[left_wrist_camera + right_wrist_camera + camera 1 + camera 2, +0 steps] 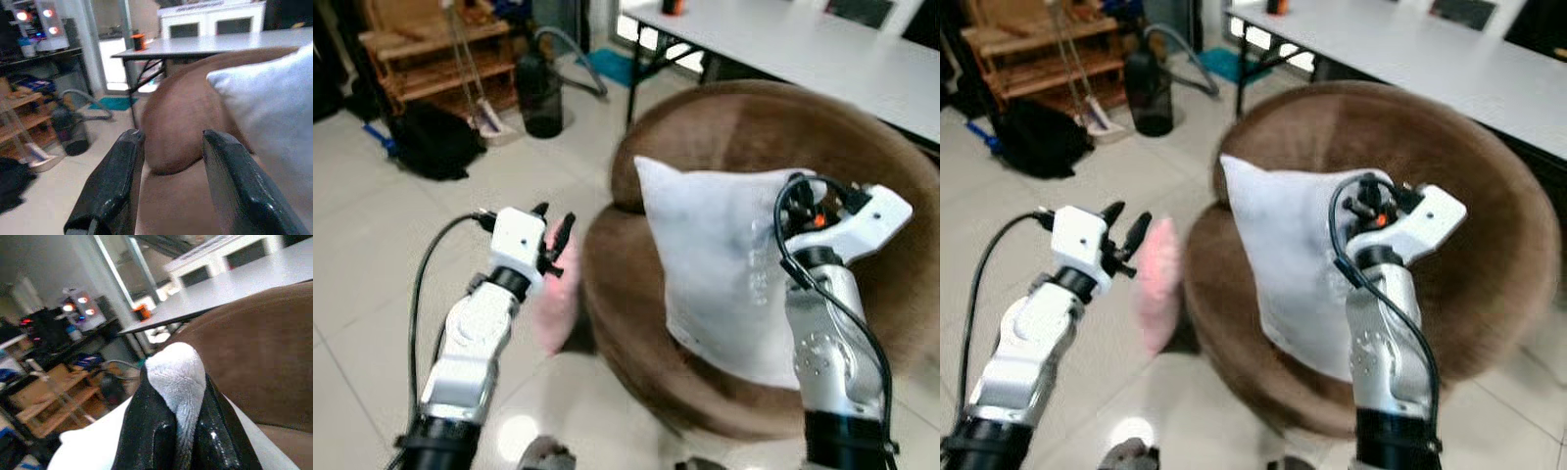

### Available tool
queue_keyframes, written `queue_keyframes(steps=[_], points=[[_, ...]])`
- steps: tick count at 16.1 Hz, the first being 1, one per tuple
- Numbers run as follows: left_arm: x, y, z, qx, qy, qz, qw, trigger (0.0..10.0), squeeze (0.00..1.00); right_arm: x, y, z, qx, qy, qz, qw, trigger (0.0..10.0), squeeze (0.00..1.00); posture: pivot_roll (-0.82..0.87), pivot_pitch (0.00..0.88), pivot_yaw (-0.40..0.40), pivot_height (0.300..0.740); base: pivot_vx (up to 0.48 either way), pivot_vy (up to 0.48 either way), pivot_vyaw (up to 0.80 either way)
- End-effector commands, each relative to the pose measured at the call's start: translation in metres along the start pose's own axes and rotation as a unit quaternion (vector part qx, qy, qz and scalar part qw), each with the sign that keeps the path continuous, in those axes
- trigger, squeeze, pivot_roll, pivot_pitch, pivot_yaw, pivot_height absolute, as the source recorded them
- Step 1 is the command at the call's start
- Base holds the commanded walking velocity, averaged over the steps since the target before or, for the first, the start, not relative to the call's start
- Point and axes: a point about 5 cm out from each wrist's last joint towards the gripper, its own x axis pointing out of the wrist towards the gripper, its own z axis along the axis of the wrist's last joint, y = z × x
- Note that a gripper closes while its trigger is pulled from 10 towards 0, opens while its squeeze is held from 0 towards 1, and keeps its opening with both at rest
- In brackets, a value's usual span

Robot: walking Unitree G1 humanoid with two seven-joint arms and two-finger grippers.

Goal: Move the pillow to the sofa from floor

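A white pillow [715, 264] stands tilted over the seat of the round brown sofa [744, 127], leaning toward its back. My right gripper [177, 406] is shut on the pillow's upper right corner [178, 374], which bulges out between the two black fingers. My left gripper [555, 235] hovers open at the sofa's left rim, level with the pillow's left edge, with nothing between its fingers [117, 181]. A pink cushion [555, 294] lies on the floor against the sofa, right beneath the left gripper.
A white table [803, 44] stands behind the sofa. To the far left are a wooden shelf [431, 49], a black bag [435, 142], a dark vacuum canister [540, 93] with hose, and a broom. Pale tiled floor [372, 255] stretches on the left.
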Motion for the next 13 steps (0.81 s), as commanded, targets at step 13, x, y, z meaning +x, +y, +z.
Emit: queue_keyframes(steps=[13], points=[[-0.001, 0.002, -0.003, -0.005, 0.012, -0.009, 1.000, 10.0, 0.00, 0.002, 0.013, 0.005, -0.008, -0.012, 0.034, 0.999, 10.0, 0.00, 0.11, 0.044, -0.087, 0.740, 0.186, -0.020, -0.18]])
